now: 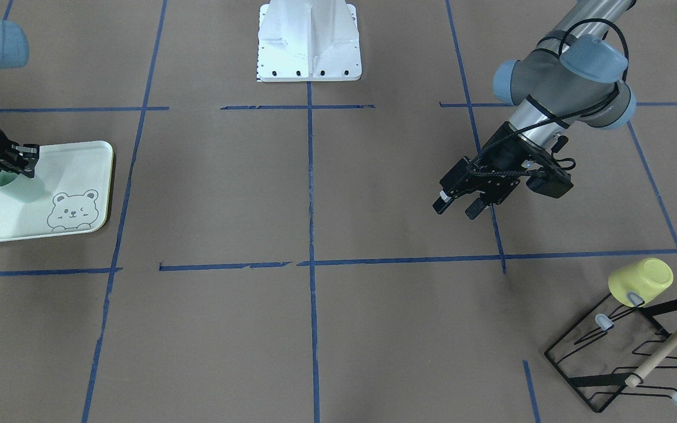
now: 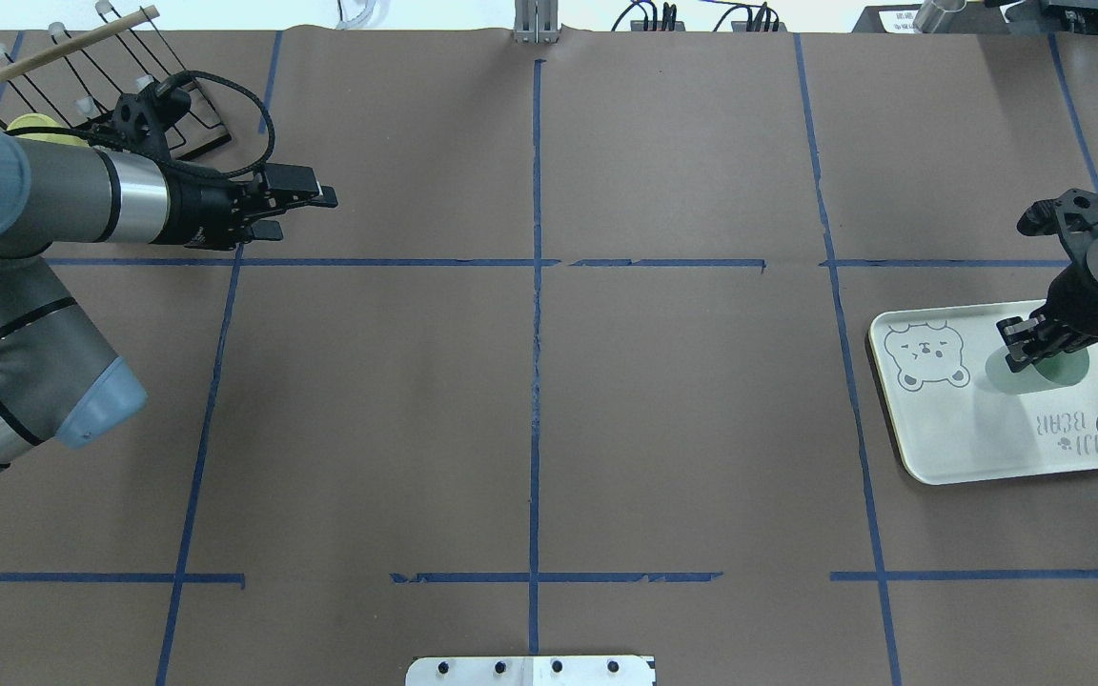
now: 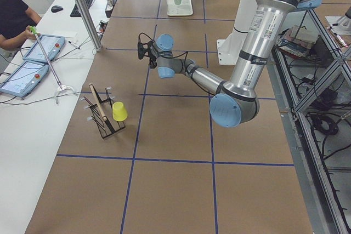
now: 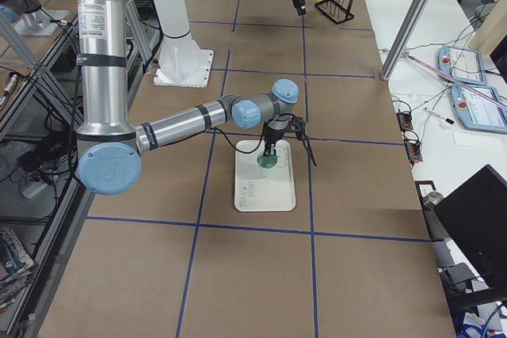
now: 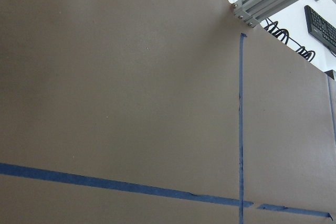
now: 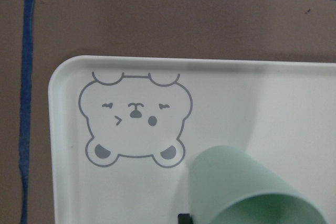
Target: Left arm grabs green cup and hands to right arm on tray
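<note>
The green cup [image 2: 1037, 373] stands upright on the tray [image 2: 968, 448] beside the bear drawing. My right gripper [image 2: 1026, 349] comes down from above and is shut on the cup's rim. The front view shows the same: right gripper [image 1: 20, 167], cup [image 1: 26, 189], tray [image 1: 80, 164]. In the right wrist view the cup [image 6: 247, 192] fills the lower right over the tray [image 6: 68, 129]. My left gripper [image 1: 458, 207] is open and empty above bare table, far from the tray; it also shows in the overhead view [image 2: 306, 214]. The left wrist view shows mostly brown table and blue tape.
A yellow cup [image 1: 641, 281] hangs upside down on a black wire rack [image 1: 620, 364] with a wooden handle, near my left arm's side. The robot's white base [image 1: 309, 41] stands at the table's middle edge. An operator sits at a side desk [image 3: 16, 20].
</note>
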Available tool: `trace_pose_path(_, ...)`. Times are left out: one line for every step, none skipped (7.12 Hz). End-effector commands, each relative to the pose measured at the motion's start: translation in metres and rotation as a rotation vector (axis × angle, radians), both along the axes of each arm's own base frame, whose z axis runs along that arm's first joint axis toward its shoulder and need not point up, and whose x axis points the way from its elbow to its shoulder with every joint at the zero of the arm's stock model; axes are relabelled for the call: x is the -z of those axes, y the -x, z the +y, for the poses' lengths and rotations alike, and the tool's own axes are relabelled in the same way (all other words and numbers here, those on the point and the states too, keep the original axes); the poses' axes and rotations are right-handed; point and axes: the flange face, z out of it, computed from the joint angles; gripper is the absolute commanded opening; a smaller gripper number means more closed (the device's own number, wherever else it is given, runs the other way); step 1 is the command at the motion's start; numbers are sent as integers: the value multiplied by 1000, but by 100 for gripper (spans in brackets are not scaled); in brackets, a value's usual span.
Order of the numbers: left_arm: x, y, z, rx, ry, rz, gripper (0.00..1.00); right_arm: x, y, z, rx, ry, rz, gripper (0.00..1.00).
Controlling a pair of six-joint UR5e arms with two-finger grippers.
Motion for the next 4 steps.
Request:
trace_pose_path(1, 1, 0, 1, -2, 1, 100, -4, 10, 2, 16, 0, 12, 41)
trace_pose_path(1, 2, -1, 4, -2, 1, 100, -2, 11, 1, 17, -4, 10, 50)
trace_pose_path(2, 2, -1, 4, -3, 2, 100, 4, 7, 1, 6, -18, 11, 99)
trace_pose_path(4, 7, -1, 10, -6, 5, 100, 26, -6, 4, -17, -72, 10, 100)
